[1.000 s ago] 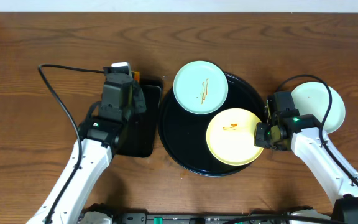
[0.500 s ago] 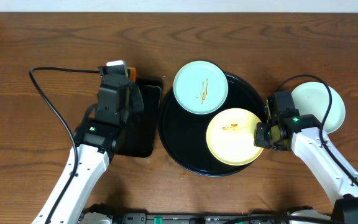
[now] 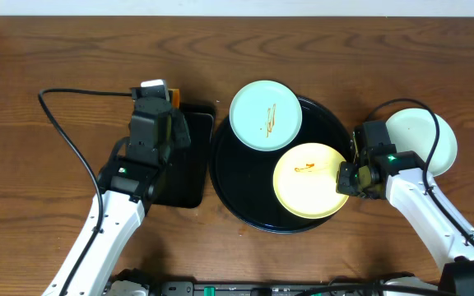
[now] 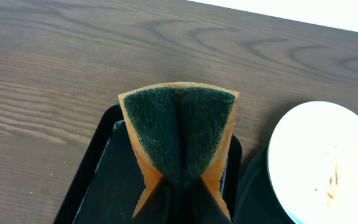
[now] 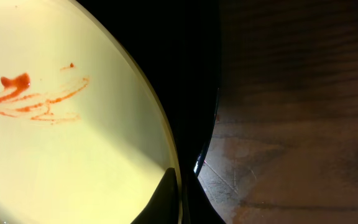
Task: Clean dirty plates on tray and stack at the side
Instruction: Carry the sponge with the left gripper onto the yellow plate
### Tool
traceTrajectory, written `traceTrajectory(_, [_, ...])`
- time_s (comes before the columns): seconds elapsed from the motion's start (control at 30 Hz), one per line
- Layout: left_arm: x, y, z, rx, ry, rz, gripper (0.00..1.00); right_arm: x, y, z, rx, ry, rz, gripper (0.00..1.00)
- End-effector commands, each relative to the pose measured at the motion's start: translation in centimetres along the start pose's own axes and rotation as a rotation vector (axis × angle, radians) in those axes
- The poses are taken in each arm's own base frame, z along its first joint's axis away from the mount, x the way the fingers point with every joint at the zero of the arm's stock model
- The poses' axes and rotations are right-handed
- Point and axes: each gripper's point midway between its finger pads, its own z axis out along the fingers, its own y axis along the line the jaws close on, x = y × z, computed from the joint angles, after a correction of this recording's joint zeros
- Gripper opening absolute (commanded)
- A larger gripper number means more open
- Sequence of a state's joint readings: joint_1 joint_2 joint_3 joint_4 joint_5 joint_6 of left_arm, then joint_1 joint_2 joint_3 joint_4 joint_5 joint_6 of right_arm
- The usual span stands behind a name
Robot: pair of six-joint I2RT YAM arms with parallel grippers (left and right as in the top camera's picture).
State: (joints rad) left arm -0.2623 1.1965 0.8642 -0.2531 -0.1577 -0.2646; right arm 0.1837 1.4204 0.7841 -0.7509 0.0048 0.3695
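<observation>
The round black tray (image 3: 235,177) holds a mint-blue plate (image 3: 265,115) with a sauce smear in its middle and a yellow plate (image 3: 307,181) with an orange smear. An off-white plate (image 3: 422,140) lies on the wood at the right. My right gripper (image 3: 346,179) is shut on the yellow plate's right rim (image 5: 166,143). My left gripper (image 4: 178,193) is shut on a folded orange sponge with a green scouring face (image 4: 179,134), held above the rectangular tray.
A small rectangular black tray (image 3: 189,164) lies left of the round tray, under my left gripper. A black cable (image 3: 72,123) runs across the wood at the left. Another cable arches over the plate at the right.
My left arm shifted a little to the left with the sponge between one second ago and half a second ago. Since then it has kept moving slowly. The right arm stayed put.
</observation>
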Motion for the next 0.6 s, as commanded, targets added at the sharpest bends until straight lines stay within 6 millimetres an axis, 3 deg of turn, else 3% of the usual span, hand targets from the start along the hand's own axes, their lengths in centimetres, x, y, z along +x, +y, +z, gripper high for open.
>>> traceTrajectory(0.0, [-0.3,0.2,-0.1,-0.008,-0.008,-0.025,0.07,-0.2,-0.6,-0.1,0.02,-0.012,-0.009,0.01])
traceTrajectory(0.2, [4.8,1.1,2.9,-0.078,0.19,-0.101,0.07,-0.2,-0.6,-0.1,0.02,-0.012,-0.009,0.01])
traceTrajectory(0.4, [10.8,-1.0,5.4,0.025,0.436,-0.106,0.08,-0.2,-0.6,-0.1,0.02,-0.012,-0.009,0.01])
traceTrajectory(0.57, [11.7,-1.2,5.1,0.032,0.495,-0.094,0.07,-0.2,-0.6,-0.1,0.02,-0.012,-0.009,0.01])
